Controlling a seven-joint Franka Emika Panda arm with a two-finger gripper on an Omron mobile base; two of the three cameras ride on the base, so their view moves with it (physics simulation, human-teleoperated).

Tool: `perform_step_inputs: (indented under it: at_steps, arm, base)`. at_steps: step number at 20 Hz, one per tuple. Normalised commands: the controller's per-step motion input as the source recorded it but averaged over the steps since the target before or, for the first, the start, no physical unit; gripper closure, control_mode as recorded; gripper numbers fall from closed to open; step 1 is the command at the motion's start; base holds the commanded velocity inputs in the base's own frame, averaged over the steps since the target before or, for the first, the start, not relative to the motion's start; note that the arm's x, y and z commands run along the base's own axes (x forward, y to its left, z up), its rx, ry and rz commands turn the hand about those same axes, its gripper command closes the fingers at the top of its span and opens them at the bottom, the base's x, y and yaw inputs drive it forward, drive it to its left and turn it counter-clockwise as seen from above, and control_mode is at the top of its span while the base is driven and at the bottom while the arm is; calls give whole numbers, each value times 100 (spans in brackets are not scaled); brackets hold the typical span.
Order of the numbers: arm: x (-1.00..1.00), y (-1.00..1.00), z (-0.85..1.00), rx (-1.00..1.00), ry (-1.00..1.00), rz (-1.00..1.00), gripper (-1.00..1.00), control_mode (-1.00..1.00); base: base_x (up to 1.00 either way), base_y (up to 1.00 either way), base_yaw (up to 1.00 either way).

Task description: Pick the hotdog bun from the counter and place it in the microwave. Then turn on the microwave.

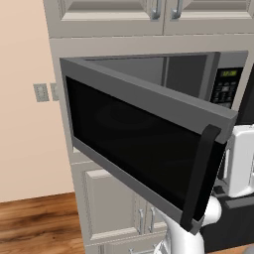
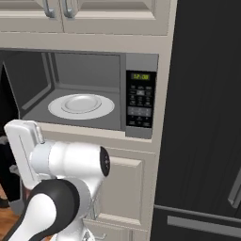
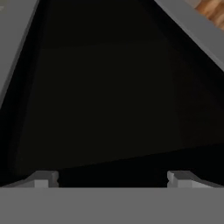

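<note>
Gripper (image 3: pixel 111 178) seen from the hand view with its two small finger tips (image 3: pixel 43 178) set wide apart at the lower left and lower right of the frame, nothing between them. Faces a broad black glass panel, probably the inner face of the microwave door (image 1: pixel 149 144), though too dark to be sure; grey frame edges run along the upper left and upper right, with a sliver of wood floor (image 3: pixel 212 8) at the top right corner.

In the right base view, white arm (image 2: pixel 66 164) with dark joints low in the lower left of the frame, bent sideways towards the left edge, below the oven opening. In the left base view, part of the white arm at the right edge, just behind the swung-out door and its black bar handle (image 1: pixel 201 178).

Microwave (image 2: pixel 141 96) stands open: door swung far out across the centre of the left base view; cavity visible in the upper middle of the right base view, holding a white turntable with a smaller white plate on it. Keypad with green display (image 2: pixel 141 76) just right of the cavity. Pale cabinet fronts (image 2: pixel 127 183) below and above; tall black fridge (image 2: pixel 207 122) along the right side of the right base view.
</note>
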Motion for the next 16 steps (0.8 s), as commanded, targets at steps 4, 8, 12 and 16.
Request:
perform_step_inputs:
  at_steps: [4, 8, 12, 16]
  arm:
    - [-34, 30, -14, 6, -14, 0, -100, -100]
    - [-30, 33, -14, 7, -13, 0, -100, -100]
    - [-28, 39, -14, 7, -15, 0, -100, -100]
    - [-26, 43, -15, 7, -18, 0, -100, -100]
  base:
    - [0, 0, 0]
    - [0, 0, 0]
    - [0, 0, 0]
    - [0, 0, 0]
